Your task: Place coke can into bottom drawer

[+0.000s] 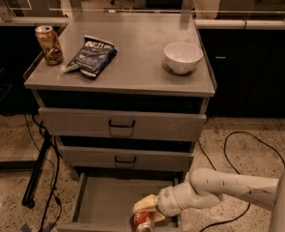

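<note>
The bottom drawer [103,202] is pulled out at the foot of the grey cabinet, its flat grey floor showing. The coke can [143,220], red-orange with a silver end, lies on its side at the drawer's front right, at the frame's lower edge. My gripper [146,210] reaches in from the right, low over the drawer, with its cream-coloured fingers [144,204] right at the can's upper side. The white arm [229,187] trails off to the right.
On the cabinet top [132,71] stand a gold-brown can [49,44] at far left, a blue chip bag [90,57] and a white bowl [183,57]. Two shut drawers with black handles [121,124] lie above. Cables [238,153] run over the speckled floor.
</note>
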Motion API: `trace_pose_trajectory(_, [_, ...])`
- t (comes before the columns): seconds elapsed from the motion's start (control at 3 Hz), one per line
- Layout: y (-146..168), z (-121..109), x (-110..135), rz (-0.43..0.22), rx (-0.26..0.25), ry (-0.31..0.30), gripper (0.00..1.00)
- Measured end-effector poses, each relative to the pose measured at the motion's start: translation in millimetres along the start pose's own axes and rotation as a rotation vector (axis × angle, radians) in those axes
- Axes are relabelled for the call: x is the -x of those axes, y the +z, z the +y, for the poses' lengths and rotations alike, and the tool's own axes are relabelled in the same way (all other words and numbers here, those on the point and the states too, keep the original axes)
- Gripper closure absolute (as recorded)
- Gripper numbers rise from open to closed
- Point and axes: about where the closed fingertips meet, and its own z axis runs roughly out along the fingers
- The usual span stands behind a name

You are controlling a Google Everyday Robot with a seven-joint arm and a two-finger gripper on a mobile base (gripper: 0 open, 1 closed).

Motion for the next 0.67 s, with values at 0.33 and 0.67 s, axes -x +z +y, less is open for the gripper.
trace_pose_trajectory(0.33, [12,0,9,-0.022,0.024,0.012,1.00])
trace_pose_trajectory(0.67, [19,3,24,-0.053,0.043,0.018,1.00])
